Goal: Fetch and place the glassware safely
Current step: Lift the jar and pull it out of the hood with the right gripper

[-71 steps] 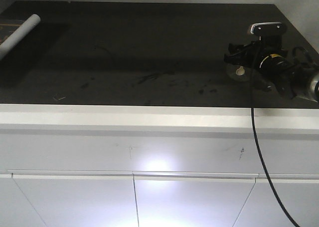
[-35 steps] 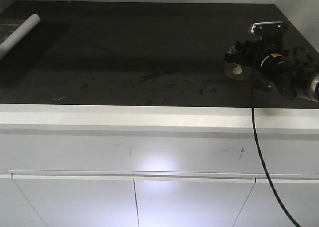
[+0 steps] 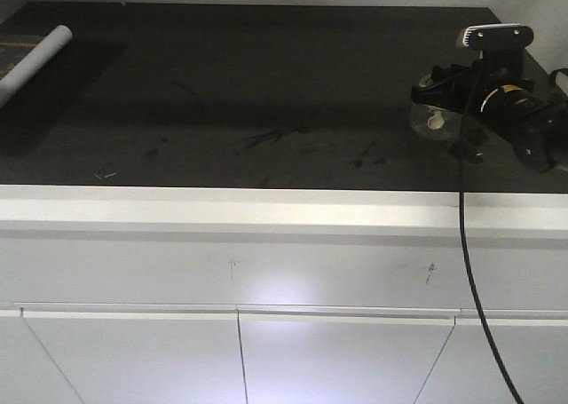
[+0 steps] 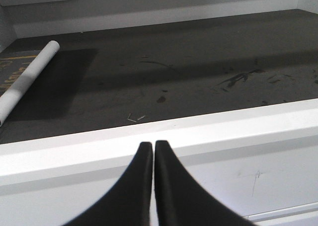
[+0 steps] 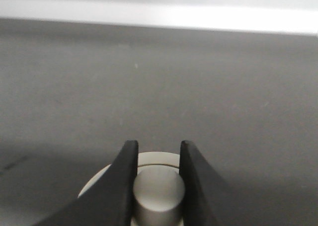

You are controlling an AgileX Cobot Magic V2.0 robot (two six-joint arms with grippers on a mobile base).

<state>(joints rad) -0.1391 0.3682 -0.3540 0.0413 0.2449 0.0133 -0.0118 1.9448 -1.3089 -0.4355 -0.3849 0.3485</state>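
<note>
The glassware, a small clear glass jar (image 3: 429, 121) with a cream-white lid (image 5: 158, 159), is at the right of the dark countertop (image 3: 266, 84). My right gripper (image 3: 441, 91) is shut on the lid's central knob (image 5: 158, 193), one finger on each side. I cannot tell whether the jar touches the countertop. The glass body is hidden under the lid in the right wrist view. My left gripper (image 4: 152, 145) is shut and empty, in front of the counter's white front edge (image 4: 208, 129). It does not show in the front view.
A white paper roll (image 3: 35, 62) lies at the far left beside a dark mat (image 3: 18, 53); it also shows in the left wrist view (image 4: 27, 79). A black cable (image 3: 463, 271) hangs down over the white cabinet front. A white wall runs behind the counter.
My right gripper has moved to the right and up, and the jar has shifted to the right with it. The paper roll has not moved.
</note>
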